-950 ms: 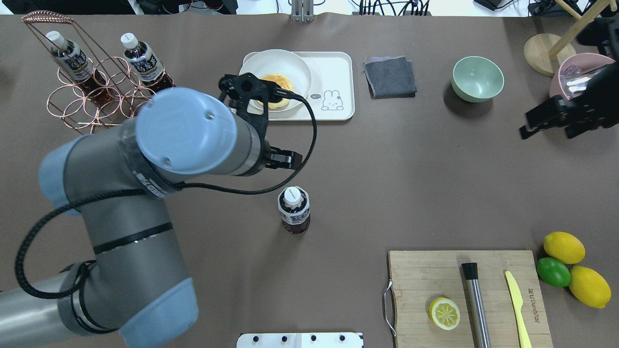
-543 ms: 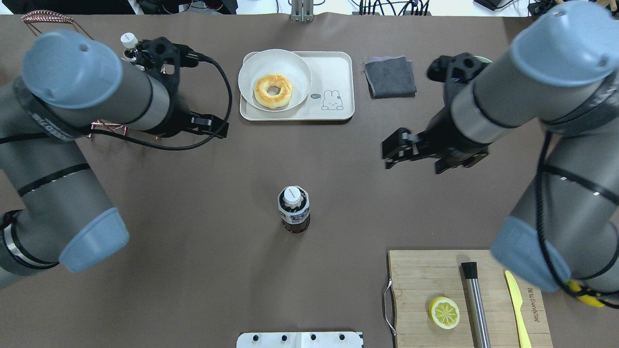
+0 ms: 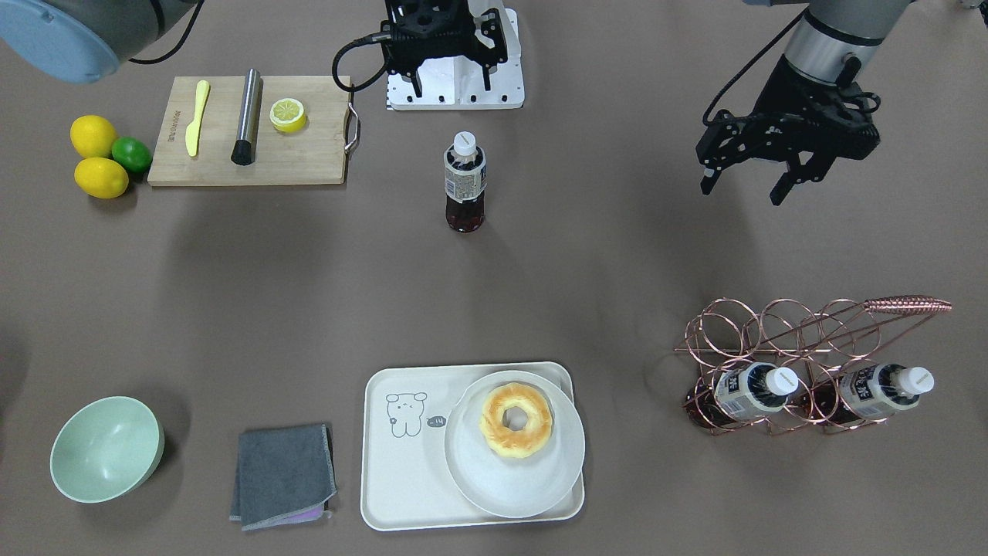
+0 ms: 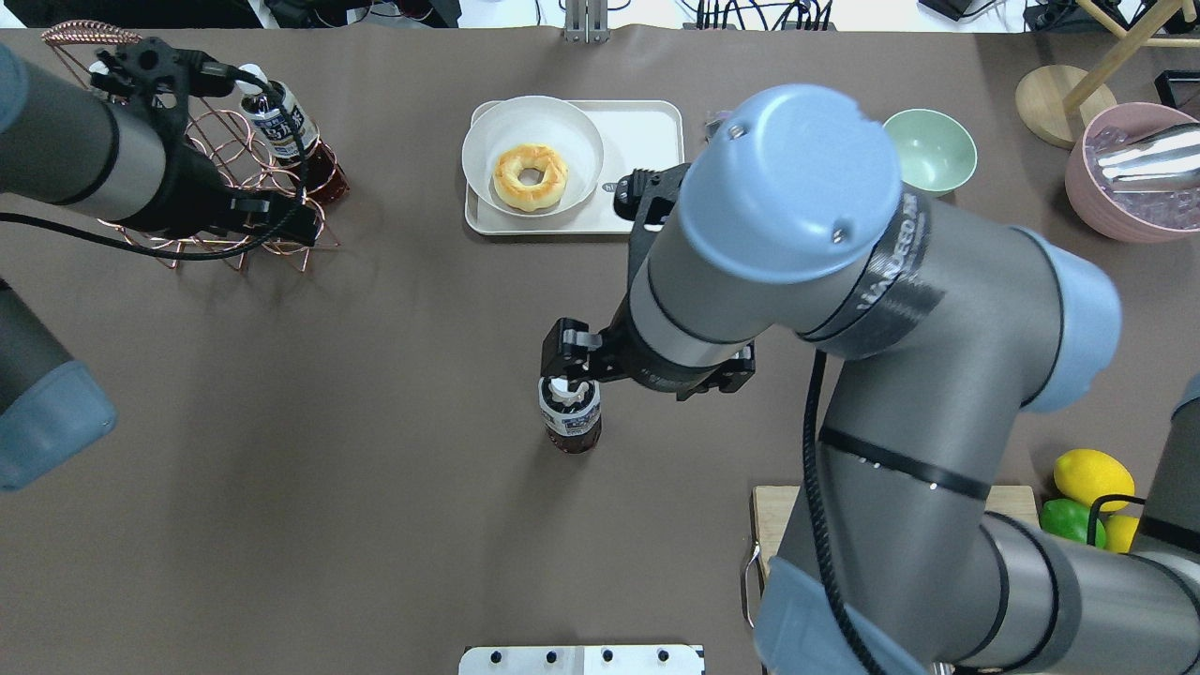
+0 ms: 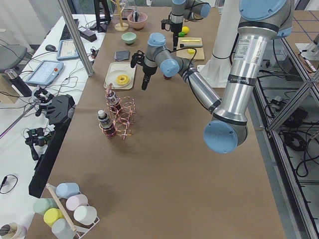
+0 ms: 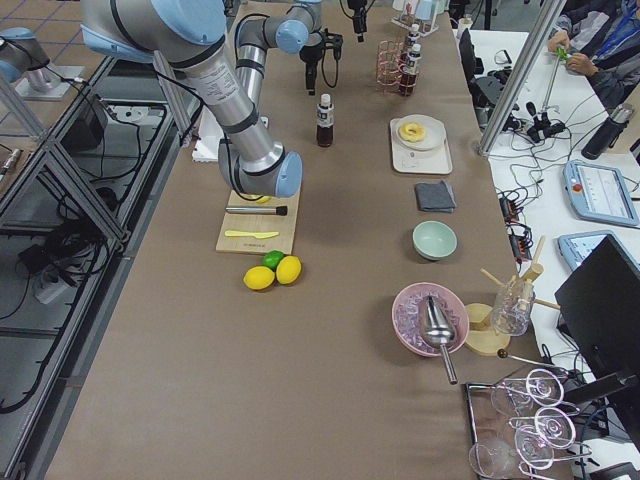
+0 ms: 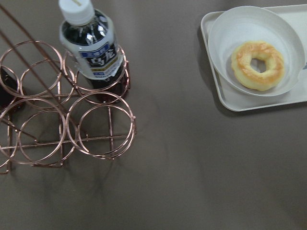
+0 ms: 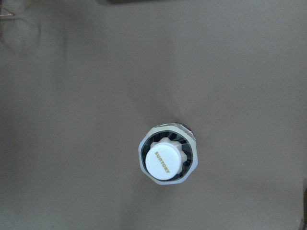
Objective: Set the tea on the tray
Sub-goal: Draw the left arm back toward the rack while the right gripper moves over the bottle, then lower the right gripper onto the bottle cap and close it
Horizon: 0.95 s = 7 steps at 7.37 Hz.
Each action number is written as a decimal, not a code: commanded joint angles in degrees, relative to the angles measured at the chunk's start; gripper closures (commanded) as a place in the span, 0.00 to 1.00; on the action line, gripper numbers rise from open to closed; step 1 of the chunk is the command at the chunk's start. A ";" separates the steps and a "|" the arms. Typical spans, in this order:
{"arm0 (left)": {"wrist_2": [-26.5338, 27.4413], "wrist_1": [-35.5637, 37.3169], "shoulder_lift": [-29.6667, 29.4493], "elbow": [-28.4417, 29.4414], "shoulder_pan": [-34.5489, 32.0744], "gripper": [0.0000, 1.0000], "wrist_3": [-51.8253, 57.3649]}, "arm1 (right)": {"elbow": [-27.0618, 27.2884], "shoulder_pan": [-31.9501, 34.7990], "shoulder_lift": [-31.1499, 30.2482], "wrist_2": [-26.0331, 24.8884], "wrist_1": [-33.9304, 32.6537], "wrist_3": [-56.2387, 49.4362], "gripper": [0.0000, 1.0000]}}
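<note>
The tea bottle (image 3: 465,185) stands upright alone at the table's middle (image 4: 570,422), white cap up (image 8: 166,161). My right gripper (image 3: 451,81) is open and empty, hovering above the bottle and apart from it; one finger (image 4: 565,349) overlaps the cap in the overhead view. The cream tray (image 3: 401,479) with the rabbit drawing lies at the far side (image 4: 647,131). My left gripper (image 3: 742,189) is open and empty, by the copper rack (image 4: 277,217). Two more bottles (image 3: 745,390) (image 3: 880,390) lie in that rack.
A white plate (image 3: 532,486) with a donut (image 3: 515,421) fills half the tray. A grey cloth (image 3: 282,475) and green bowl (image 3: 104,448) sit beside it. A cutting board (image 3: 301,162) with lemon half, knife and metal bar, loose lemons (image 3: 100,176) and a pink ice bowl (image 4: 1125,187) lie on my right.
My right arm has swung in from the right and now hangs over the tea bottle. My left arm has drawn back left to the rack. The bottle has not moved.
</note>
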 commanded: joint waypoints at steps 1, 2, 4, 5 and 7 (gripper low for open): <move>-1.26 -0.01 2.81 -2.12 -1.99 0.03 0.89 | -3.52 -1.36 0.50 -2.49 -0.05 -0.72 0.04; -1.17 -0.01 2.91 -2.48 -1.99 0.03 0.80 | -4.40 -1.36 0.50 -3.10 0.04 -0.81 0.06; -1.17 -0.01 3.52 -2.83 -1.99 0.03 0.19 | -6.43 -1.27 0.85 -3.98 0.30 -2.29 0.07; -1.17 -0.01 3.78 -3.27 -1.99 0.03 0.10 | -7.56 -1.18 1.20 -4.42 0.83 -2.82 0.09; -1.17 -0.01 3.79 -3.10 -1.99 0.03 0.01 | -9.85 0.12 1.29 -4.17 4.85 -5.72 0.12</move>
